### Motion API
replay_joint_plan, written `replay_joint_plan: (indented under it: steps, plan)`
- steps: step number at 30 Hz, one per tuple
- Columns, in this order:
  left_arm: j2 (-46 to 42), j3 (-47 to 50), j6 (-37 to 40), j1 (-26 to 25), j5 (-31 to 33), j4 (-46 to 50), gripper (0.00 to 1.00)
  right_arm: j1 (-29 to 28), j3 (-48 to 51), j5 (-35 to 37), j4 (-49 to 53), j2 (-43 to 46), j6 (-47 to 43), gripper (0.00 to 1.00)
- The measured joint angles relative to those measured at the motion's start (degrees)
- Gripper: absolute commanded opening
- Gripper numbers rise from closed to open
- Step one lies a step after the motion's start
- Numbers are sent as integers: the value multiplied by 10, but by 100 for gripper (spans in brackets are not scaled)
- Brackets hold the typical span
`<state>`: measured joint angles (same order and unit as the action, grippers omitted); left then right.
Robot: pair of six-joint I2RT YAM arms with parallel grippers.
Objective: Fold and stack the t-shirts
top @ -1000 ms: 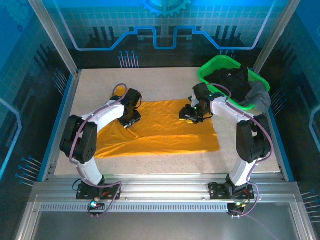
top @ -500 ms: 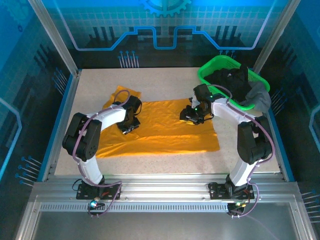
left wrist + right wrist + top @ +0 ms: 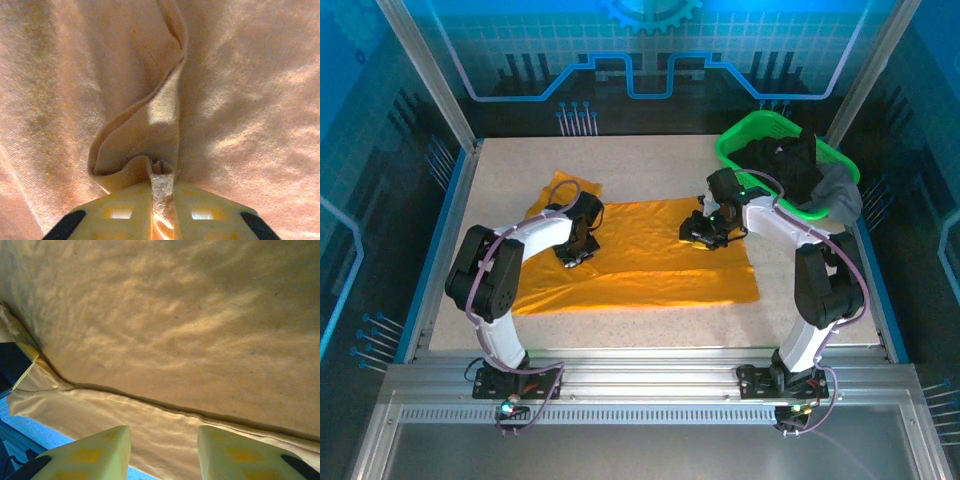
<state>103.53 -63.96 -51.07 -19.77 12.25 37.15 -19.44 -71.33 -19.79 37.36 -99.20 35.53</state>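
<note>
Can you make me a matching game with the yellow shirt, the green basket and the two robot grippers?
Things:
1. t-shirt
2. basket
3. left gripper
4. right gripper

States:
A. open, over the orange cloth
B. holds dark clothes
C. spread out on the table
D. shut, pinching a fold of orange cloth

Pairs: 1-C, 2-B, 3-D, 4-A

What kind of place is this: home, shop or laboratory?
Probably a robot test cell in a laboratory: a table fenced by a metal frame and clear panels, with two arms bolted at its near edge.
</note>
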Motion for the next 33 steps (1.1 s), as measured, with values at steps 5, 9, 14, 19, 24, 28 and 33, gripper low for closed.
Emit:
replay_joint_plan:
  steps: [5, 9, 14, 19, 24, 28, 33]
  plan:
    - [-5, -1, 1, 0, 0, 1, 10, 0, 0, 0, 0, 0, 0, 41]
    - [-12, -13, 4, -4, 2, 8, 8, 0, 0, 0, 0, -1, 0, 41]
    - [-13, -37, 20, -19, 7, 12, 5, 0, 0, 0, 0, -3, 0, 41]
    - [-12, -51, 43, -35, 11, 16, 4, 0, 0, 0, 0, -5, 0, 41]
    - [-7, -70, 78, -52, 13, 15, 4, 0, 0, 0, 0, -6, 0, 41]
    - [14, -82, 104, -63, 14, 16, 4, 0, 0, 0, 0, -6, 0, 41]
    - [40, -86, 132, -70, 15, 15, 13, 0, 0, 0, 0, -6, 0, 41]
